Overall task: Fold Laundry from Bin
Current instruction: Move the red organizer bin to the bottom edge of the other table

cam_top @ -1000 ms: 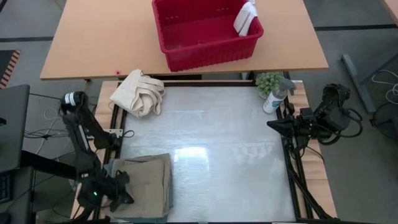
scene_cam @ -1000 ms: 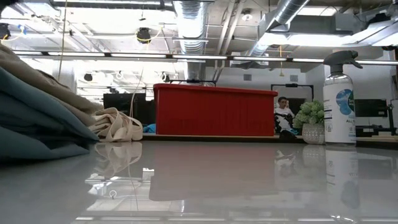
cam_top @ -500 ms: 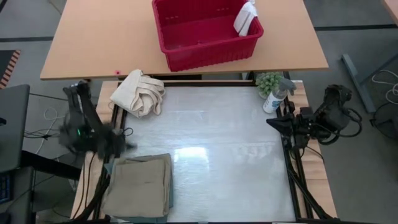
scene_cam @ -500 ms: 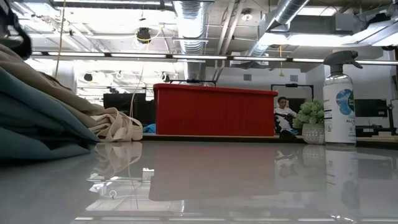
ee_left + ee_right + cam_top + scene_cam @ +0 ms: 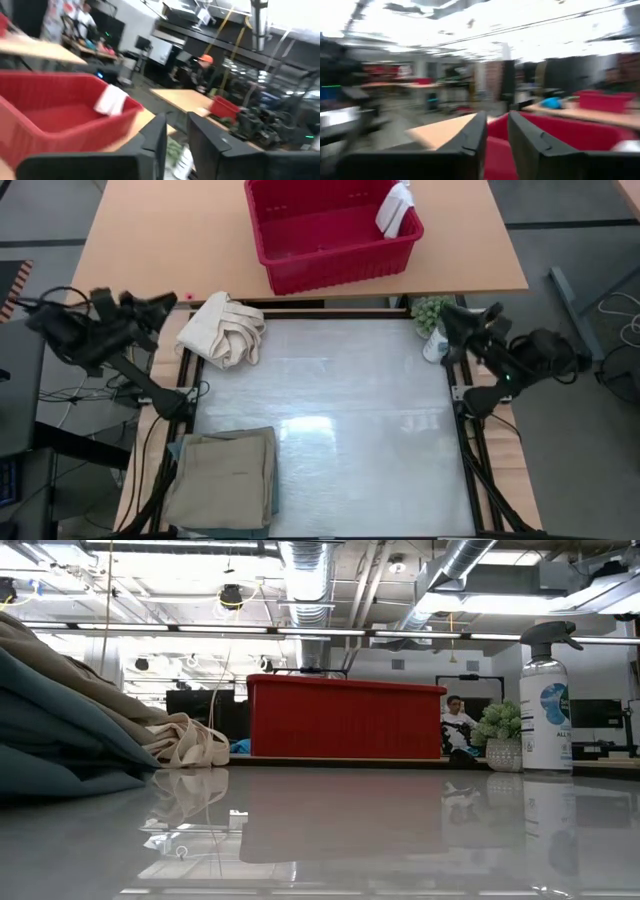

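A: Glossy white worktable in front, tan wooden table butted against its far edge, open workshop with ceiling ducts beyond. Holding what?

B: Rectangular red plastic bin with slotted sides, at 12 o'clock on the wooden table. Small white cloth draped over its rim at the right-hand far corner.

A: And on the white top?

B: Folded tan khaki trousers at 7 o'clock, stacked flat on a teal-green garment showing only as an edge underneath. Cream bundled canvas cloth with loop handles at 11 o'clock. Clear spray bottle upright at 2 o'clock, just beside a small green potted plant.

A: Arms?

B: Left gripper raised off the table's left side at 10 o'clock, just beside the canvas cloth, pointing toward the bin. Fingers slightly parted, gripping nothing.

A: Other side?

B: Right gripper up at 2 o'clock, over the plant and spray bottle, also aimed at the bin. Fingers a little apart, nothing between them.

A: Anything beyond the tables?

B: Seated person far back, seen between bin and plant from table height.
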